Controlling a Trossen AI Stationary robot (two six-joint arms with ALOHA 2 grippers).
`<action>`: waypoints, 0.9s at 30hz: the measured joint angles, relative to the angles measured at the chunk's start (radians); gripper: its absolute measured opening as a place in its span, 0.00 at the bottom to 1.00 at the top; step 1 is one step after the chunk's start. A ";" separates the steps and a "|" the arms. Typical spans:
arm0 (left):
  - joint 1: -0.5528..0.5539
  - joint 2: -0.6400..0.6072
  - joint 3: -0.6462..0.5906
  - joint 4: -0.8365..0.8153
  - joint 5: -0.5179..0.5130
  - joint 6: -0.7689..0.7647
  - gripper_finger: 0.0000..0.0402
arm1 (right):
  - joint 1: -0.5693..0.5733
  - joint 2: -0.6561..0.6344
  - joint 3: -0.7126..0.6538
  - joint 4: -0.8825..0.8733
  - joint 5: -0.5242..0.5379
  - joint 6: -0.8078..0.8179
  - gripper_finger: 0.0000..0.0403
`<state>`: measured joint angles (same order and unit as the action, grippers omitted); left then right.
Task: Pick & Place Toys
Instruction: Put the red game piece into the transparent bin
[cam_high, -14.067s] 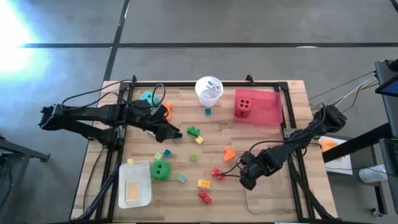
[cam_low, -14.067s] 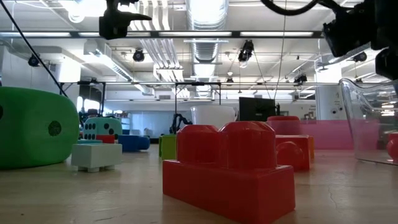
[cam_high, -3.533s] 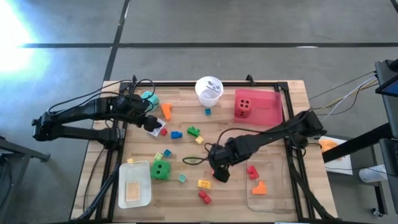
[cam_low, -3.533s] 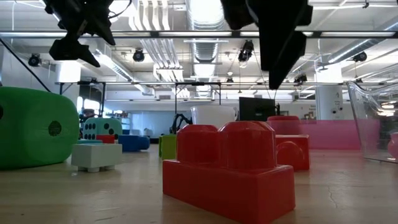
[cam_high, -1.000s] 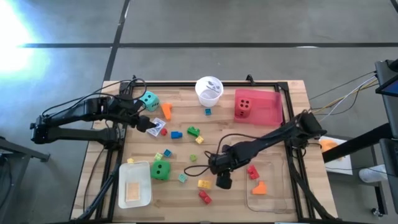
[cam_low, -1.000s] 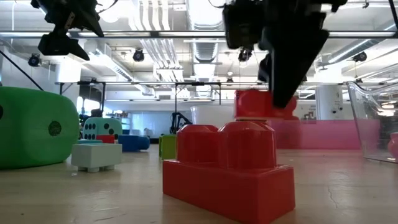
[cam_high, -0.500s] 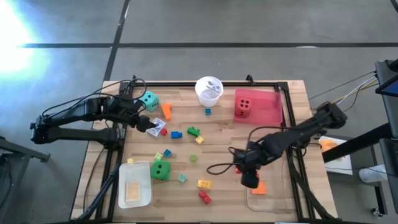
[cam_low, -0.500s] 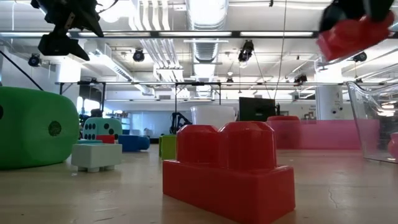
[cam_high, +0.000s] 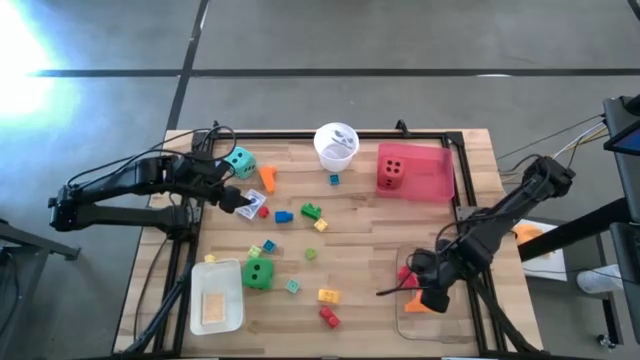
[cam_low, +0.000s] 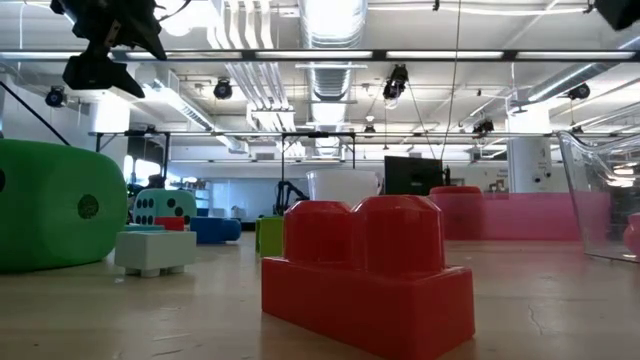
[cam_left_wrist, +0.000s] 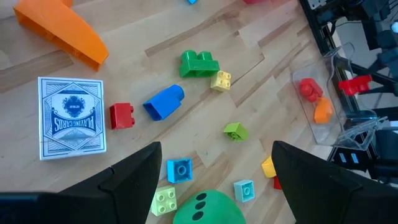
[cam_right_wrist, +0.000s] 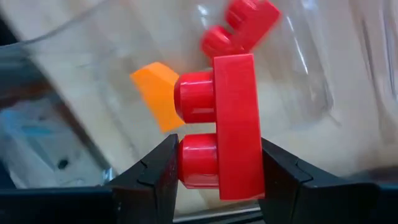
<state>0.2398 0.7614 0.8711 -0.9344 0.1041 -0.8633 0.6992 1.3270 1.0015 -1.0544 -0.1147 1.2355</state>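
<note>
My right gripper (cam_high: 432, 297) hangs over the clear tray (cam_high: 447, 336) at the table's near right, shut on a red two-stud brick (cam_right_wrist: 233, 127). An orange brick (cam_right_wrist: 155, 93) and another red brick (cam_right_wrist: 239, 28) lie in that tray below it. My left gripper (cam_high: 243, 200) stands open above the table's left part, over a playing card (cam_left_wrist: 71, 115), a small red brick (cam_left_wrist: 121, 115) and a blue brick (cam_left_wrist: 163, 101). More bright bricks lie loose across the table's middle. My right gripper pinches the red brick between its two fingers. One finger meets the top of a stud (cam_right_wrist: 198, 165); the other lies on the opposite flat face (cam_right_wrist: 254, 180). The fingers point down. The brick is lifted clear above the tray, studs turned sideways.
A white cup (cam_high: 335, 145) and a pink tray (cam_high: 430, 178) holding a red die (cam_high: 391, 173) stand at the far edge. A teal die (cam_high: 239, 160) sits far left. A green die (cam_high: 258, 273) and a white tray (cam_high: 216, 295) sit near left. A big red brick (cam_low: 370, 275) fills the low view.
My right gripper has carried the red brick from the table's near middle toward the right edge and now hangs over the clear tray, with the brick lifted clear all the way.
</note>
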 joint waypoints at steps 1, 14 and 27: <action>0.000 0.001 0.000 0.000 0.000 0.000 0.77 | 0.003 -0.004 -0.020 0.009 0.001 0.036 0.38; 0.000 0.002 0.000 0.000 -0.009 -0.006 0.76 | 0.006 0.074 -0.143 0.200 0.005 -0.093 0.38; 0.000 0.002 0.000 -0.001 -0.015 -0.012 0.76 | 0.010 0.076 -0.151 0.215 0.051 -0.054 0.37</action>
<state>0.2401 0.7635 0.8711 -0.9352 0.0887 -0.8749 0.7095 1.4029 0.8504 -0.8391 -0.0637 1.1811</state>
